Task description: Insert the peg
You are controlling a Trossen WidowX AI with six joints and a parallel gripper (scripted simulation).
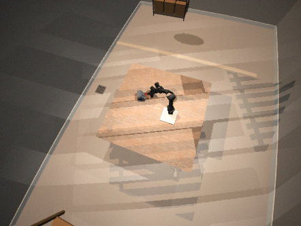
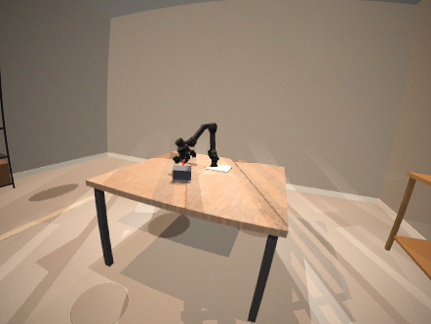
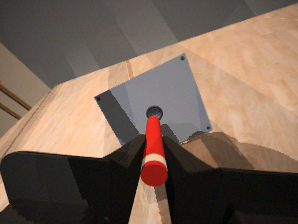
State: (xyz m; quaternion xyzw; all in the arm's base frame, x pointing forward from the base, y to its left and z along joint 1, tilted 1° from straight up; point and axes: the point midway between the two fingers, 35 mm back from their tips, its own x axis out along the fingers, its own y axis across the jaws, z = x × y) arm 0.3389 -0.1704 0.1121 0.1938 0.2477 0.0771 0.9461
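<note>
A round red peg (image 3: 154, 137) (image 1: 146, 94) (image 2: 183, 163) with a pale band near its top end is held between the fingers. My gripper (image 3: 153, 140) (image 1: 149, 93) is shut on it. The grey sloped panel (image 3: 175, 85) (image 1: 140, 95) (image 2: 181, 173) stands on the table in front of the gripper. Its round dark hole (image 3: 154, 111) shows just beyond the peg's far end in the wrist view. The peg's far end overlaps the hole's near edge in that view; whether it touches the panel or has entered the hole cannot be told.
The arm's base stands on a white plate (image 1: 166, 118) (image 2: 224, 169) on the wooden table (image 1: 143, 143) (image 2: 234, 200). Small dark screws sit at the panel's corners. A shelf with brown boxes (image 1: 170, 7) stands far from the table.
</note>
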